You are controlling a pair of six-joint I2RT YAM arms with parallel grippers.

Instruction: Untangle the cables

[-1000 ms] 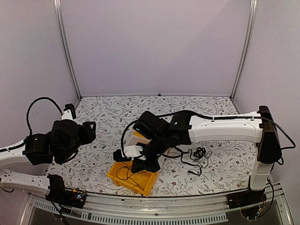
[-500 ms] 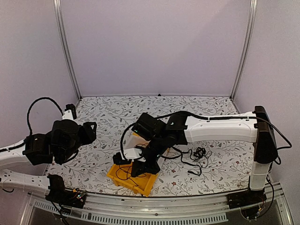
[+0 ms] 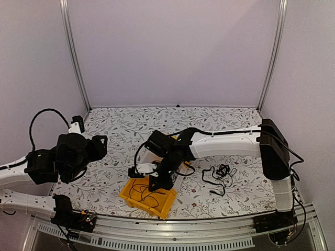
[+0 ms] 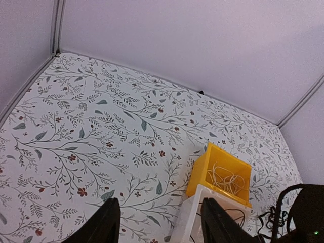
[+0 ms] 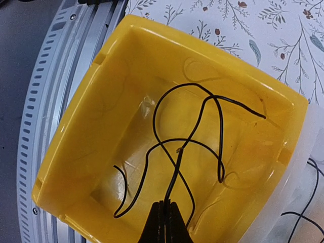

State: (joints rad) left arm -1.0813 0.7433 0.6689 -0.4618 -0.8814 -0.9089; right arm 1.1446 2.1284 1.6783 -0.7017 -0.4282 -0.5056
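Observation:
A black cable [image 5: 188, 132] loops inside the near yellow bin [image 5: 86, 126], and my right gripper [image 5: 164, 206] is shut on one black strand just above the bin floor. From above, the right gripper [image 3: 158, 182] hangs over that bin [image 3: 163, 208]. A tangle of black cables [image 3: 220, 174] lies on the table to the right of it. Pale cream cables [image 4: 226, 176] fill a second yellow bin [image 4: 202, 167] farther back. My left gripper [image 4: 162, 223] is open and empty, raised over the table's left side [image 3: 98, 145], far from the cables.
A white bin [image 4: 195, 217] stands between the two yellow bins, with a thin black wire in it. The near yellow bin sits close to the table's front rail [image 5: 45, 101]. The flowered tablecloth [image 4: 101, 126] is walled in by lilac panels.
The right arm has swung left and lowered over the near yellow bin, and more black cable now lies in it. The left arm has not moved.

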